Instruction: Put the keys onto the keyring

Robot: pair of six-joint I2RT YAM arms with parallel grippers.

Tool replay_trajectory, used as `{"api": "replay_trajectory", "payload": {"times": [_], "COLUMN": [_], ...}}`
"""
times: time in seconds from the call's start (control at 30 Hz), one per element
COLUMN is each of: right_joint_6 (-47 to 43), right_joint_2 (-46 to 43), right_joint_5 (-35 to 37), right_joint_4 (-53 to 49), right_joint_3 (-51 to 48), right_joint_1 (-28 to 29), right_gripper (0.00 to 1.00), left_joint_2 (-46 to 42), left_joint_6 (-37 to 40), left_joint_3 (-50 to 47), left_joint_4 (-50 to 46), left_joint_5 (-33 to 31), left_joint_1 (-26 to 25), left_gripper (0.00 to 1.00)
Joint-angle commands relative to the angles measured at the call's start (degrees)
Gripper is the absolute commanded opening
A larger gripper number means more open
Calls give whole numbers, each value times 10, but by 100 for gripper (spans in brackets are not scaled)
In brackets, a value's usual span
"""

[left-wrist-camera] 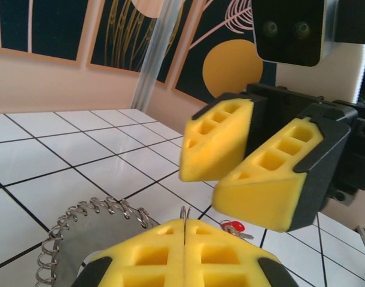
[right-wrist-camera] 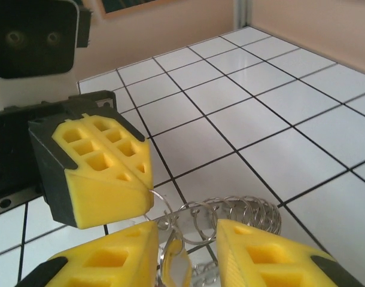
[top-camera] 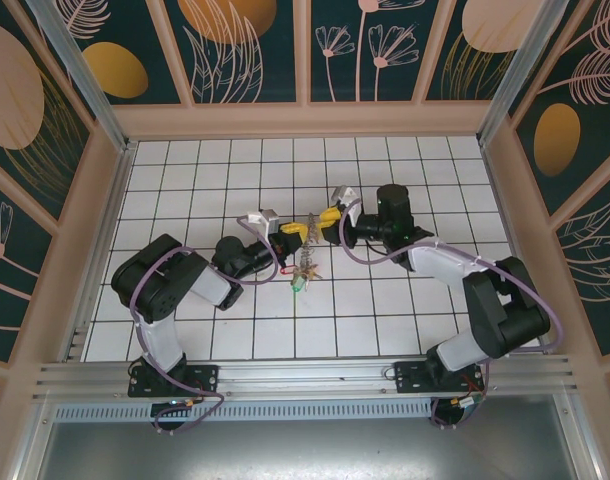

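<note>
Left pincer [left-wrist-camera: 185, 236] clamped on the keyring [left-wrist-camera: 63, 230] — a silvery, coiled-wire hoop; right pincer [right-wrist-camera: 185, 239] gapes partly, straddling it.

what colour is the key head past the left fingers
Red key head, best in left wrist view.

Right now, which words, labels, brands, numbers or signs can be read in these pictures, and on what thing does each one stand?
No text can be read in any view.
The wall panels carry only plant and circle drawings, no letters.
The floor tiles are plain white with dark lines.
The keyring and the red-headed key show no legible marking; any stamp on them would be too small to tell.
</note>
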Motion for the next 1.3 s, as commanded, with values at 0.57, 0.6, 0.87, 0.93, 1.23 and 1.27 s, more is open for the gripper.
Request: {"api": "replay_trajectory", "payload": {"times": [0.57, 0.6, 0.87, 0.93, 1.23, 1.27], "right_joint_6": [-91, -91, -104, -106, -111, -110], "right_joint_2": [45, 44, 54, 60, 72, 73], "right_joint_5": [-89, -90, -107, -112, -130, -135], "right_joint_4": [-55, -54, -79, -84, -98, -100], "right_joint_3": [52, 52, 72, 77, 88, 90], "right_joint_1": [-8, -9, -16, -17, -17, -17], "right_gripper": [31, 31, 28, 28, 16, 15], "left_joint_2": [-10, -9, -10, -9, -9, -9], "left_joint_6": [-16, -15, -17, -18, -18, -19], "left_joint_3": [24, 25, 28, 30, 30, 30], "left_joint_4": [149, 150, 149, 149, 148, 149], "left_joint_5": [31, 31, 37, 39, 40, 39], "left_joint_1": [1, 1, 1, 1, 1, 1], "left_gripper": [0, 0, 0, 0, 0, 0]}}
